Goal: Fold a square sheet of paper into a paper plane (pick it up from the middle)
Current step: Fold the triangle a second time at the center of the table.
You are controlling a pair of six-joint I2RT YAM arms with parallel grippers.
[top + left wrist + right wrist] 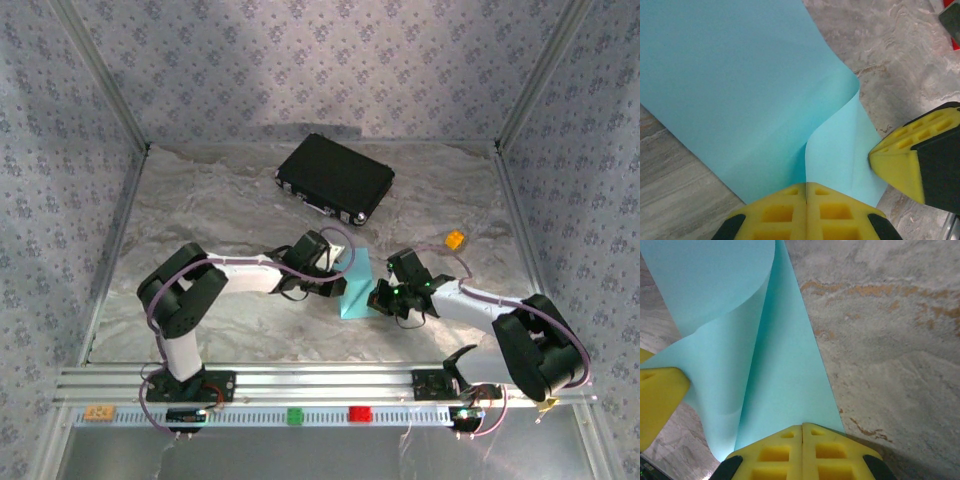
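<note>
At the top view's centre, the left gripper [806,199] and right gripper [802,439] each clamp the square sheet of paper [356,292], curled loosely but uncreased, so apparently all the folding lies ahead.

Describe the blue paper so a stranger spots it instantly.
Find the black case, far across the table. Nearer the arms, the blue paper is pinched by the left gripper and the right gripper. It alone is light blue and curled.
</note>
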